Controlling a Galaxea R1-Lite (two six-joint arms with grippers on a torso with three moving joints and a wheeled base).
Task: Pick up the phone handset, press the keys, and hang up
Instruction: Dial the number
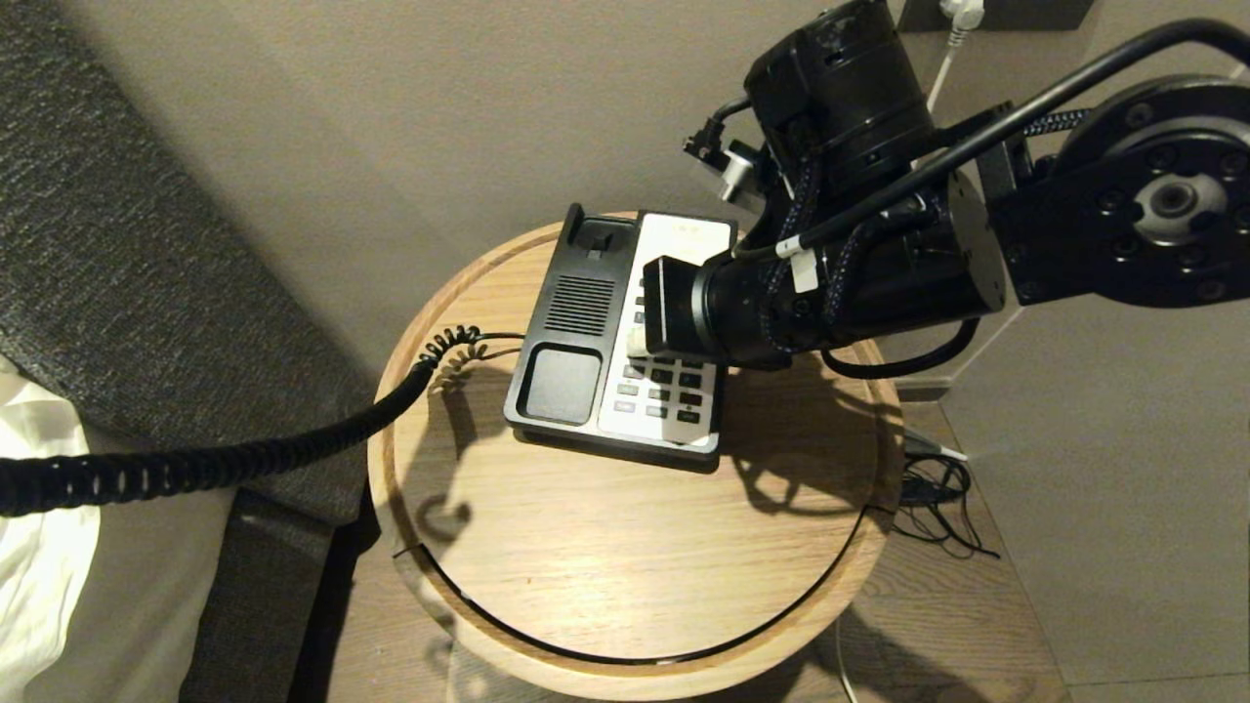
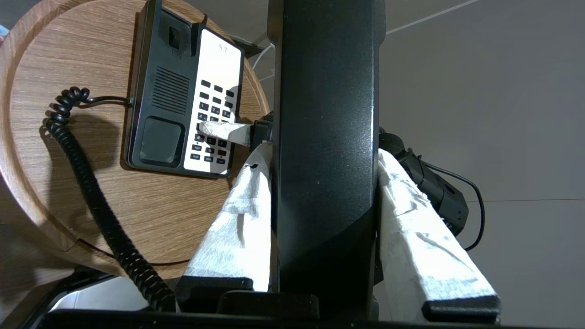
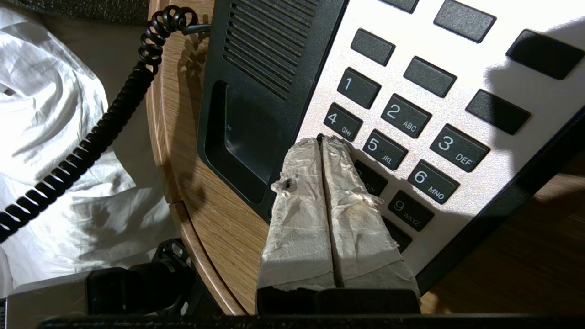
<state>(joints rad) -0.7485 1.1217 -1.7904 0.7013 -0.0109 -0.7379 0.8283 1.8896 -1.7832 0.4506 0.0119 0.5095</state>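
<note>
The phone handset [image 2: 327,137], long and glossy black, stands upright between the white-wrapped fingers [image 2: 237,219] of my left gripper [image 2: 322,157], which is shut on it off the table's side. Its coiled cord [image 1: 195,469] stretches from the phone base [image 1: 576,322] out to the left. The base lies on the round wooden table [image 1: 605,547] with its cradle [image 1: 562,386] empty. My right gripper [image 3: 322,139] is shut, its wrapped tips resting on the keypad [image 3: 411,119] just below the 4 key, over the 7 key. In the head view the right gripper [image 1: 637,342] covers the middle keys.
A bed with white sheets [image 1: 39,547] and a dark padded headboard [image 1: 117,254] lie to the left of the table. Loose cables [image 1: 937,498] trail on the floor at the right. A plug [image 1: 962,15] sits in a wall socket behind the right arm.
</note>
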